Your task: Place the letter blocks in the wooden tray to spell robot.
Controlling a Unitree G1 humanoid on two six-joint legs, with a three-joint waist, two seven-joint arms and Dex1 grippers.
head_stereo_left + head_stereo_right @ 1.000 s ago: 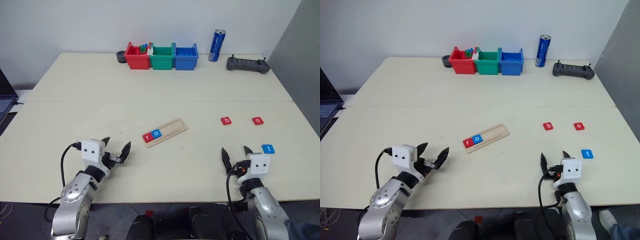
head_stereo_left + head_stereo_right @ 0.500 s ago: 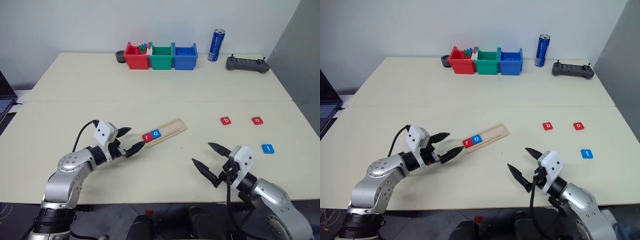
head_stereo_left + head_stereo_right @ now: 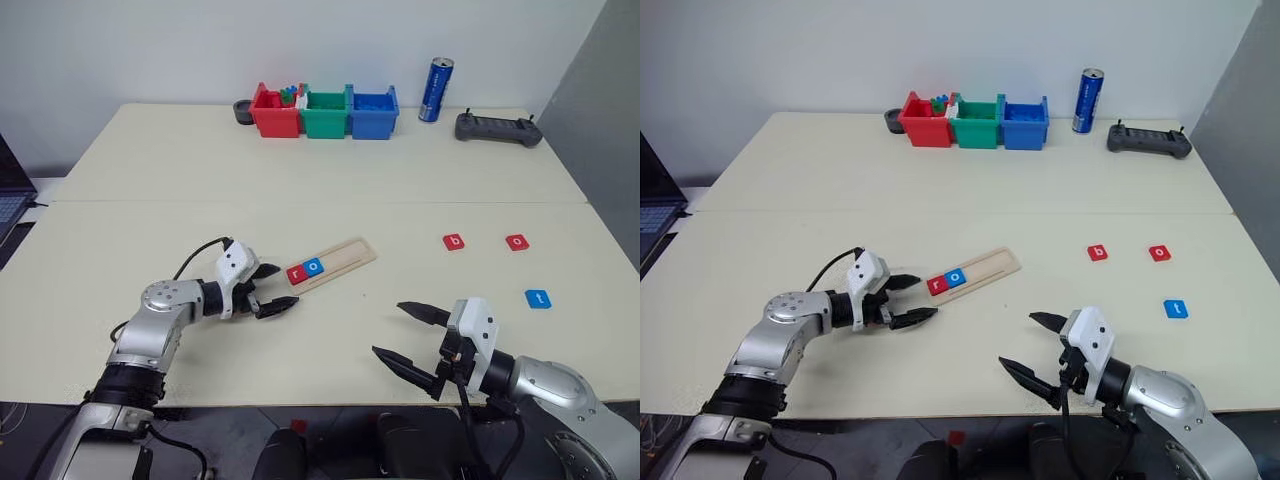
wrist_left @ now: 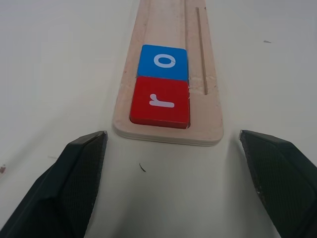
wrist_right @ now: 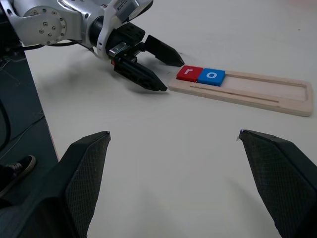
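Left tool (image 3: 274,288) spread at wooden tray (image 3: 345,257) end, frame centre; right tool (image 3: 412,340) spread, lower right, empty.

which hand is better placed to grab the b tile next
Probably the right hand: it hangs open on the side of the table where the red b tile lies. The left hand is open at the r end of the wooden tray, farther from it.

Cream table (image 3: 300,170), red bin (image 3: 273,114) with small coloured bricks, green bin (image 3: 323,113) and blue bin (image 3: 372,112) in a touching row at the far edge, dark round object (image 3: 241,112) beside the red bin, upright blue can (image 3: 434,90), black controller (image 3: 498,128), laptop corner (image 3: 8,190) off the table's left.
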